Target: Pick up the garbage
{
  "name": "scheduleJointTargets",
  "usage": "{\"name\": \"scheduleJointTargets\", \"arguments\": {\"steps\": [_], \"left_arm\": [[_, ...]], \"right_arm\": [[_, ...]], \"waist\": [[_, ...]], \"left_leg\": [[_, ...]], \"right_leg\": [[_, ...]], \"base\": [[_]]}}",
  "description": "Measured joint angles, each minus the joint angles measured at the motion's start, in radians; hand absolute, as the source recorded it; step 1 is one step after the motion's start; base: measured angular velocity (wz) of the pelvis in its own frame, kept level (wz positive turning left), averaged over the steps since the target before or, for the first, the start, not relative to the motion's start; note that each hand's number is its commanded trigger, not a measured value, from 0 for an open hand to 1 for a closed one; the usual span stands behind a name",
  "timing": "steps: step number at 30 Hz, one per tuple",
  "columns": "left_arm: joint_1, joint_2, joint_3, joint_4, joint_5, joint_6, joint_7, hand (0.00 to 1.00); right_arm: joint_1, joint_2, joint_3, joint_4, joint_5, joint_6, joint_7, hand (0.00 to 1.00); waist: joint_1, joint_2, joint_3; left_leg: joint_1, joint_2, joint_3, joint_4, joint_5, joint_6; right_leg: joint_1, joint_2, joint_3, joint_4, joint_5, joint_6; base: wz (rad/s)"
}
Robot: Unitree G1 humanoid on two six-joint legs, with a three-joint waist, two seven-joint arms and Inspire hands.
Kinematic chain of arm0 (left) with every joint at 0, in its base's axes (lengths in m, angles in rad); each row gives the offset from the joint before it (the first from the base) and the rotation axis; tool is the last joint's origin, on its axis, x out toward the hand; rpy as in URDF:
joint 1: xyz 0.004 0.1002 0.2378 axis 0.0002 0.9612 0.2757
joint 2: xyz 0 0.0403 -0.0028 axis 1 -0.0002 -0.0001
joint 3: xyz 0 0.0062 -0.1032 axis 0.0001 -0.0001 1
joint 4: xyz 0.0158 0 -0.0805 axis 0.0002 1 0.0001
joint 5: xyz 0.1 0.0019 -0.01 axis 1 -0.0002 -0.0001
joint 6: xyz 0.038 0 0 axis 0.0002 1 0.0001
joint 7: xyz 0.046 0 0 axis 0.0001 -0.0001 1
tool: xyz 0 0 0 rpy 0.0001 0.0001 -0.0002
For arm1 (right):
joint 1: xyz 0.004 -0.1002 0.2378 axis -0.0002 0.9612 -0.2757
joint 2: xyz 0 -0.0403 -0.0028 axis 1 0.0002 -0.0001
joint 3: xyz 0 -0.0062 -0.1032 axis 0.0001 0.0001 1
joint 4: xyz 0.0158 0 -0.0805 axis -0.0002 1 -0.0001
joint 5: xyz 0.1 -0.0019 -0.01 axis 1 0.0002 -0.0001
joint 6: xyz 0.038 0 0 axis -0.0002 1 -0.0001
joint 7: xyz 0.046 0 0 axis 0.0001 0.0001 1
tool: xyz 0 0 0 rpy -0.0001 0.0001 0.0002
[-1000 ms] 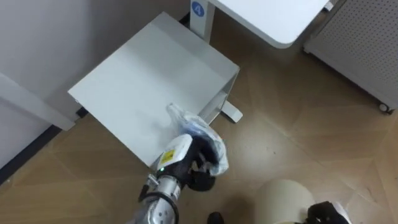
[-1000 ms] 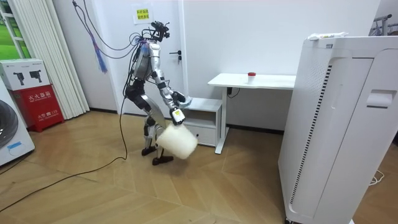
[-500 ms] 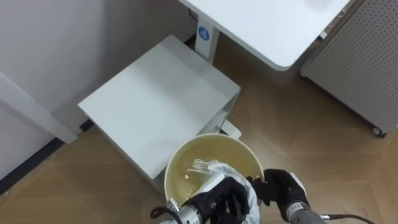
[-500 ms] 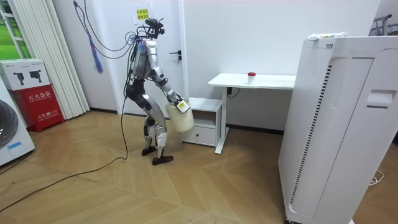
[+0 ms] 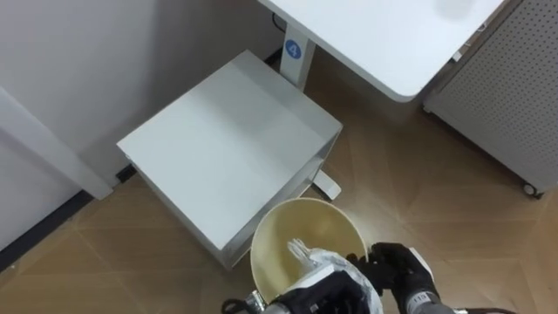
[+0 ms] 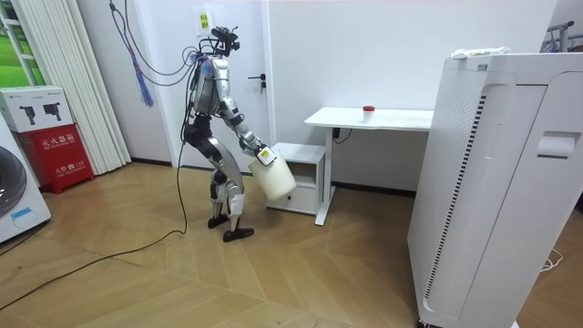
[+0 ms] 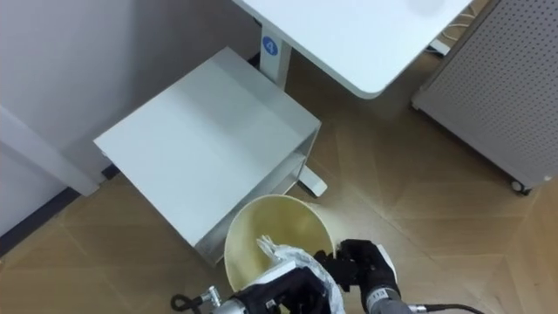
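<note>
The left hand is being cut off by the lower edge of the eye views at 6 o'clock, so only its dark back with a pale strip is showing; the hand is holding the crumpled clear plastic garbage, which is hiding part of it; the plastic is bulging over the rim of the cream bin at the bin's 5 o'clock; a pale shred is showing inside the bin, and whether it is joined to the plastic is hard to make out.

The right hand is coming in from 5 o'clock, its dark fingers clamping on the bin's rim at the bin's 3 o'clock, its forearm running out of frame; the bin's mouth is facing up toward the head camera, its base hidden.

In the room view the robot is standing on the wooden floor with the bin raised and tilted before its hips, the hands too small there to read; in the eye views the low white cabinet is lying at the bin's 11 o'clock, the white desk at 1 o'clock, its far part cropped.
</note>
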Motion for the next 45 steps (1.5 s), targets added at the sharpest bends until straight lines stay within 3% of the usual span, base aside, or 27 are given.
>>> {"name": "scheduleJointTargets", "arguments": {"steps": [4, 6, 9, 18, 21, 34, 41, 43, 45], "left_arm": [[0.020, 0.000, -0.002, -0.019, 0.001, 0.008, -0.003, 0.00], [0.029, 0.001, -0.015, -0.020, 0.000, 0.011, -0.013, 0.00], [0.030, 0.012, -0.034, -0.023, 0.000, 0.015, -0.035, 0.00], [0.037, 0.026, -0.035, -0.033, 0.025, 0.016, -0.089, 0.00], [0.039, 0.039, -0.031, -0.033, 0.041, 0.016, -0.096, 0.00], [0.070, 0.063, 0.012, -0.069, 0.111, 0.015, -0.116, 0.00], [0.111, 0.077, 0.041, -0.118, 0.194, 0.008, -0.116, 0.00], [0.114, 0.089, 0.059, -0.138, 0.197, 0.008, -0.113, 0.00], [0.136, 0.125, 0.093, -0.201, 0.197, 0.006, -0.109, 0.00]], "right_arm": [[0.002, 0.000, 0.006, 0.002, 0.008, 0.000, 0.006, 1.00], [0.012, 0.000, 0.010, 0.012, 0.011, 0.000, 0.007, 1.00], [0.035, -0.001, 0.009, 0.011, 0.011, 0.000, 0.006, 1.00], [0.049, -0.001, 0.007, 0.012, 0.018, 0.002, 0.003, 1.00], [0.049, 0.000, 0.007, 0.014, 0.017, 0.002, 0.008, 1.00], [0.097, 0.004, -0.042, 0.025, 0.047, 0.002, 0.049, 1.00], [0.136, -0.001, -0.080, 0.053, 0.042, -0.001, 0.083, 1.00], [0.147, -0.001, -0.099, 0.055, 0.038, -0.002, 0.085, 1.00], [0.163, -0.002, -0.111, 0.056, 0.038, -0.014, 0.083, 1.00]], "waist": [[0.000, 0.004, -0.0033], [0.000, 0.016, -0.0182], [-0.001, 0.023, -0.0238], [-0.004, 0.019, -0.0214], [-0.001, 0.014, -0.0179], [0.002, 0.014, -0.0169], [0.018, 0.014, -0.0162], [0.024, 0.015, -0.0163], [0.025, 0.019, -0.0160]], "left_leg": [[0.000, -0.001, 0.000, 0.002, 0.000, 0.000], [0.000, -0.002, -0.001, -0.001, 0.002, 0.003], [0.014, -0.017, 0.003, -0.026, 0.015, 0.009], [0.022, -0.030, 0.005, -0.054, 0.030, 0.013], [0.024, -0.028, 0.009, -0.055, 0.030, 0.013], [0.027, -0.028, 0.013, -0.084, 0.028, 0.015], [0.105, -0.032, 0.012, -0.124, 0.028, 0.014], [0.117, -0.032, 0.012, -0.129, 0.028, 0.014], [0.139, -0.031, 0.009, -0.141, 0.028, 0.014]], "right_leg": [[0.000, -0.001, 0.000, -0.002, 0.000, 0.000], [0.001, -0.003, -0.001, -0.003, 0.000, 0.000], [0.002, -0.015, 0.001, -0.002, 0.000, 0.001], [0.006, -0.021, 0.005, -0.019, 0.010, 0.006], [0.006, -0.019, 0.007, -0.021, 0.009, 0.006], [0.015, -0.016, 0.001, -0.056, 0.010, 0.010], [0.100, -0.012, -0.013, -0.103, 0.006, 0.017], [0.114, -0.011, -0.022, -0.110, 0.006, 0.018], [0.142, -0.010, -0.036, -0.130, 0.006, 0.018]], "base": [[0.00], [0.02], [0.06], [0.00], [0.00], [0.00], [0.00], [0.02], [0.06]]}}
